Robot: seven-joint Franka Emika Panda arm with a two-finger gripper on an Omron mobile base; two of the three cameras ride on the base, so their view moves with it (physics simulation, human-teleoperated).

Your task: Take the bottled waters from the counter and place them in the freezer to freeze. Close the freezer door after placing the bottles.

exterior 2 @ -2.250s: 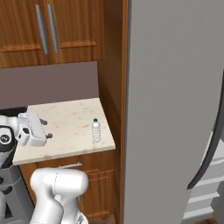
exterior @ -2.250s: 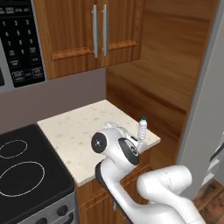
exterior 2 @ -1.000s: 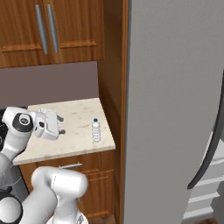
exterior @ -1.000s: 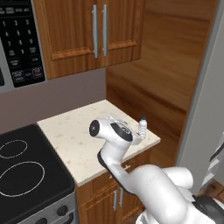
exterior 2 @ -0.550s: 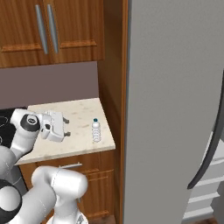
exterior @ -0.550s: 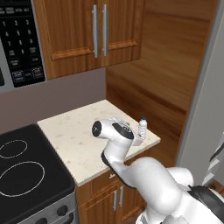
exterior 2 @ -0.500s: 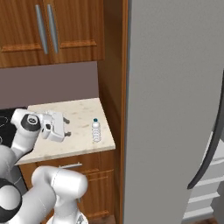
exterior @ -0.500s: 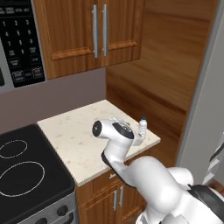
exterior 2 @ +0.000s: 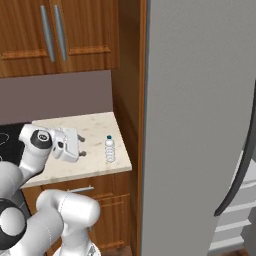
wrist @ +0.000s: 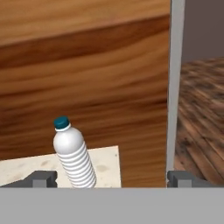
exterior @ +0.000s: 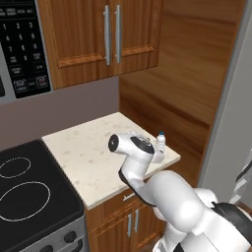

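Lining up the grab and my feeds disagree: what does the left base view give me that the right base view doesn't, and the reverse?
Left base view more clearly: the stove with its white rings, the microwave keypad, and the wood side panel beyond the counter. Right base view more clearly: the big grey freezer door with its dark handle, white shelves past its edge, and a visible gap between the tool and the bottle. Both: the bottle upright near the counter corner, the arm reaching toward it, and the upper cabinets.

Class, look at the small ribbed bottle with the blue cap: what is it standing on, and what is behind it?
The white ribbed plastic bottle stands upright on the beige speckled countertop, near its right edge. Behind it rises a brown wooden side panel. Its base is hidden in the hand view.
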